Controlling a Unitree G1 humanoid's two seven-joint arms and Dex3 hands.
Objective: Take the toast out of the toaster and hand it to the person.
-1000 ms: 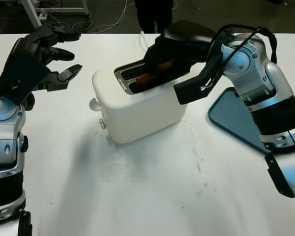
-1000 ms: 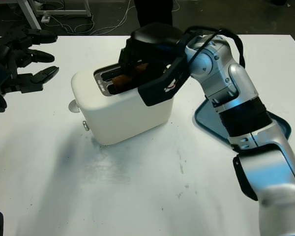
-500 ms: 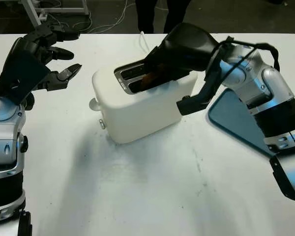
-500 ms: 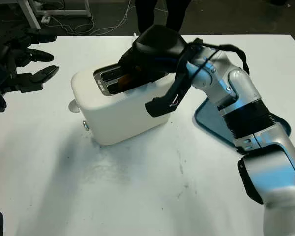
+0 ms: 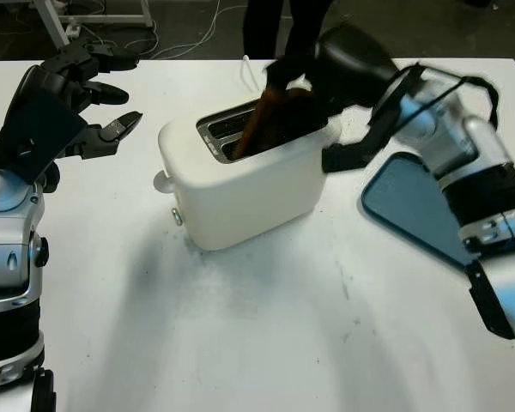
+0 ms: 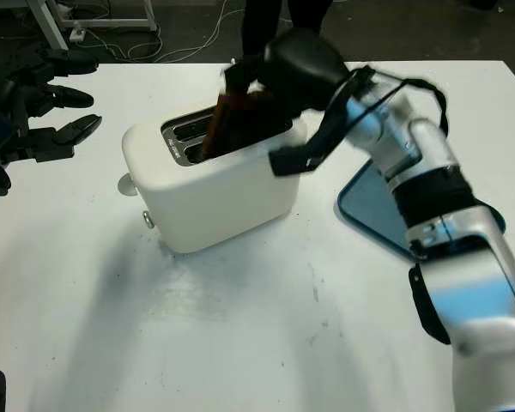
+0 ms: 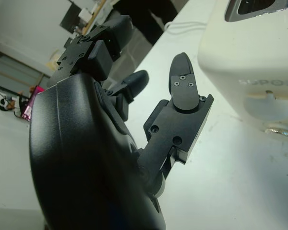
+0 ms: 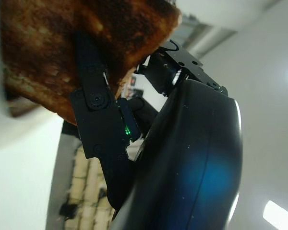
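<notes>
A white table (image 5: 240,343) takes up nearly the whole scene, its top scuffed with faint grey marks and small dark specks toward the near edge. Beyond its far edge the floor (image 5: 395,26) is dark. At the far left corner stands a white metal frame (image 5: 64,17), with loose cables (image 6: 189,26) trailing over the floor beside it. A person's dark-trousered legs (image 5: 279,26) stand just behind the far edge, around the middle. On the table near its right edge lies a blue-grey tray (image 5: 408,210). Seen from the left wrist, a pale wall (image 7: 24,24) rises behind the table.
</notes>
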